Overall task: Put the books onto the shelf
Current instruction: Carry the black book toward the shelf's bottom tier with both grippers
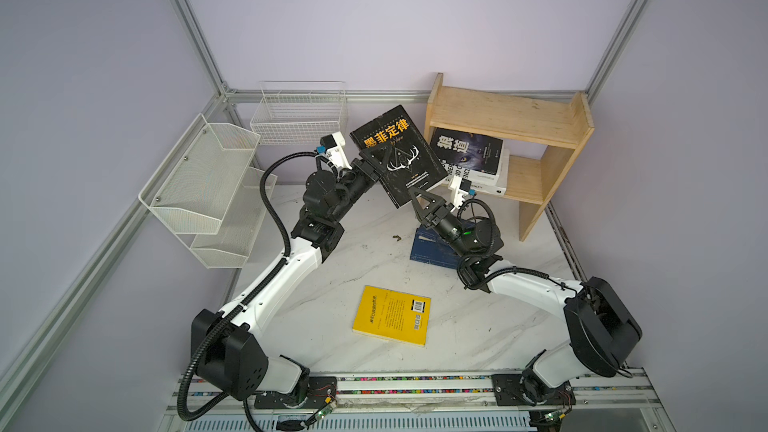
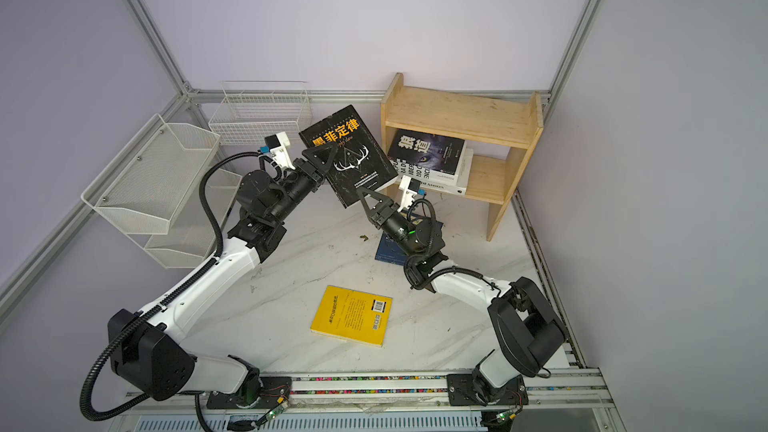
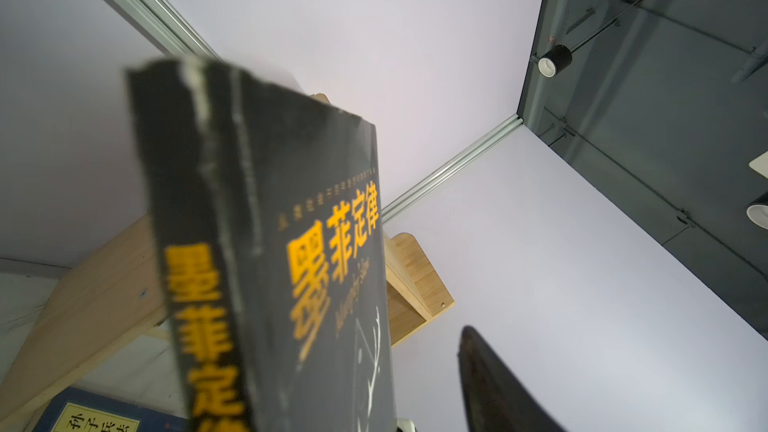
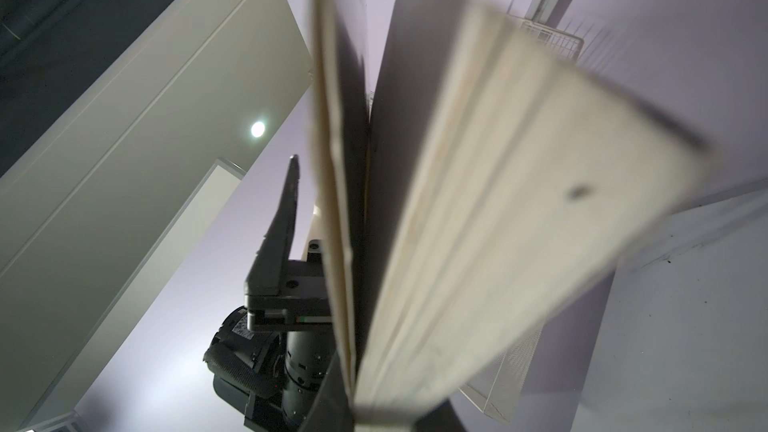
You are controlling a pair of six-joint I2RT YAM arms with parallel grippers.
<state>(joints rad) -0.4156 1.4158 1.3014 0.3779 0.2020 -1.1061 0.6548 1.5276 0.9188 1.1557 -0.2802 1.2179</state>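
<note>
Top views, black book: black book [image 1: 395, 151] is off the table in both, tilted, front cover up; orange title, white antler emblem.
Left wrist, wear: its spine is creased with white crack lines and the top edge is scuffed.
Right gripper: right gripper [image 1: 422, 198] is pinched on the black book's lower edge, one finger flat on the cover. Right wrist view shows the page block fanned and blurred.
Left gripper: left gripper [image 1: 374, 160] sits at the spine side with jaws spread; its finger [image 3: 494, 388] stands clear of the cover.
Navy book: navy book [image 1: 428, 248] lies flat under the right gripper's wrist, partly hidden.
Yellow book: yellow book [image 1: 392, 315] lies flat, barcode side up, well short of both grippers.
Shelf: shelf [image 1: 498, 118] stands just beyond the right gripper; the lower tier holds a wolf-cover book [image 1: 465, 151] flat on white books [image 1: 494, 179].
Table: table [image 1: 353, 255] is white marble-look with dark specks.
Room: wire basket [image 1: 299, 118] and mesh rack [image 1: 203, 184] lie beyond the left gripper; walls are lavender.
</note>
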